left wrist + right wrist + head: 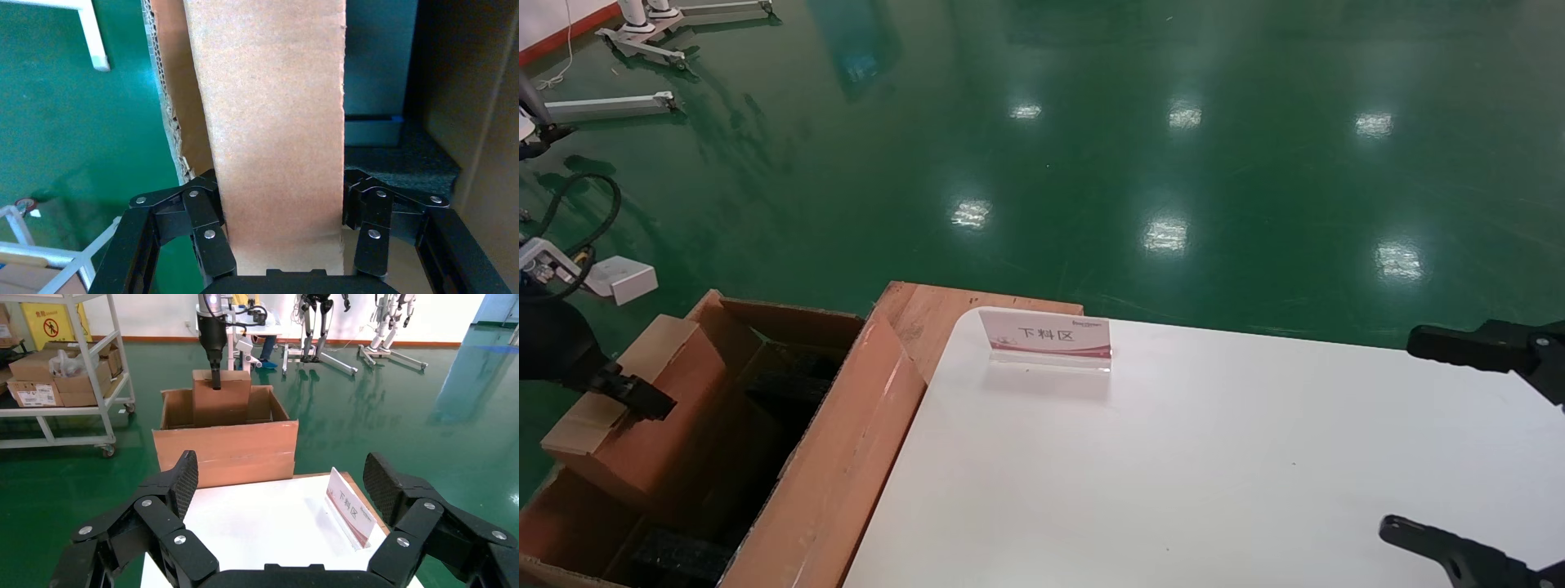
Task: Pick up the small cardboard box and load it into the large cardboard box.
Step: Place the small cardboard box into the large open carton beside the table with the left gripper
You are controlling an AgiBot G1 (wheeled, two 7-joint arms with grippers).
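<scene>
While its jaws clamp the reddish-brown small cardboard box [641, 408] for lowering, the left gripper [286, 233] hangs over the big brown flapped large cardboard box [838, 457]; the right gripper [281, 496] idles wide open above the white desk [1214, 474].

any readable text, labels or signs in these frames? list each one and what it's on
"下料区": on the acrylic sign stand at the far edge of the white table; a small logo above the characters is too small to read.
Yellow floor sign behind the shelf: a red prohibition symbol, wording too small to read.
White label on a carton on the shelf: print too small to read.
Small cardboard box and large cardboard box: no print visible.
</scene>
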